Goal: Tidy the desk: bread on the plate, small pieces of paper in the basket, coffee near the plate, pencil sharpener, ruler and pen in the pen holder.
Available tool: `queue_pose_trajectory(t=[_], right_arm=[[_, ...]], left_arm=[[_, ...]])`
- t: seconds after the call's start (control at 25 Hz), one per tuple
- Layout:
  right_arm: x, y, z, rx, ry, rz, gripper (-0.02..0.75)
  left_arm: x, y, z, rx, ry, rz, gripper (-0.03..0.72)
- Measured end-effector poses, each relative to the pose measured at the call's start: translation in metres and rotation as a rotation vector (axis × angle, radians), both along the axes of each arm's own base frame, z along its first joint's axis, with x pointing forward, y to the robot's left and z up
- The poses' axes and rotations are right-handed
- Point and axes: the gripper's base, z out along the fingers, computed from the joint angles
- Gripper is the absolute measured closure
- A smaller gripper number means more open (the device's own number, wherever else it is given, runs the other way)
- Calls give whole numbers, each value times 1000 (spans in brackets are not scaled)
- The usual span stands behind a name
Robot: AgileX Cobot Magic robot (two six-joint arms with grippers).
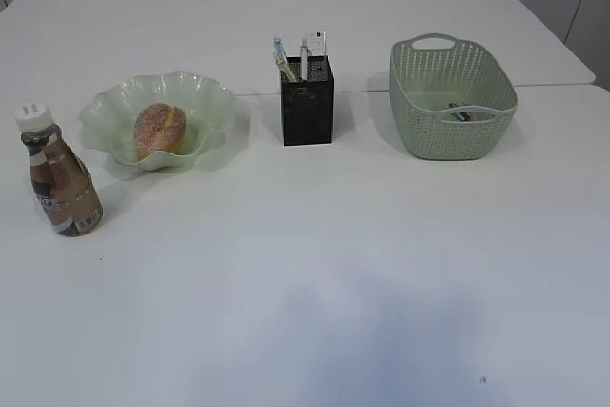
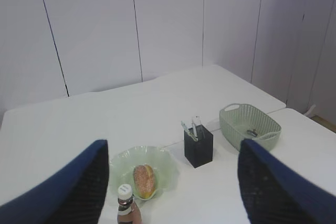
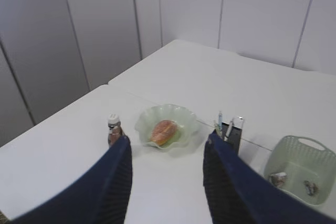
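The left jaws stood wide apart, the right jaws only partly open, and both held nothing: the left gripper [image 2: 170, 187] and the right gripper [image 3: 167, 177] each hung high above the white table [image 1: 334, 264], with only their dark fingers cut off at the frame's bottom edge. One bread roll [image 1: 159, 130] lay in one wavy green plate [image 1: 200, 97]. One coffee bottle [image 1: 62, 174] (white cap, brown contents) stood just beside the plate. One black mesh pen holder [image 1: 307, 102] stood between the plate and one green basket [image 1: 419, 121]; about three thin items poked out of the holder, too small to tell which was pen or ruler. Two small scraps [image 3: 294, 182] lay in the basket, their detail unclear.
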Motion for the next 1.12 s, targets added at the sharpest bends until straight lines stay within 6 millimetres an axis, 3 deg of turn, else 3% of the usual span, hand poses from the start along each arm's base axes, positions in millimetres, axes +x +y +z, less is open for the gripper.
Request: queue_pose_trajectory(t=[0.24, 0.36, 0.4, 0.44, 0.64, 0.92, 1.12], right_arm=[[-35, -16, -38, -34, -3, -45, 368], [-39, -18, -71, -62, 62, -45, 367], [-39, -18, -71, -62, 62, -45, 367], [-39, -18, -93, -78, 107, -44, 367], [-39, -18, -146, -114, 208, -42, 367], [-40, -20, -162, -137, 230, -59, 367], [-35, -26, -166, -189, 225, -120, 367]], left_arm=[[-23, 5, -3, -15, -56, -5, 146], [-31, 5, -5, -21, -73, -27, 151], [-33, 5, -7, -19, -78, -33, 158], [-34, 4, -10, -22, -74, -43, 165], [-24, -3, -40, -22, 24, -94, 176], [4, -16, -107, -11, 241, -153, 178], [16, -17, -138, 68, 300, -149, 179]])
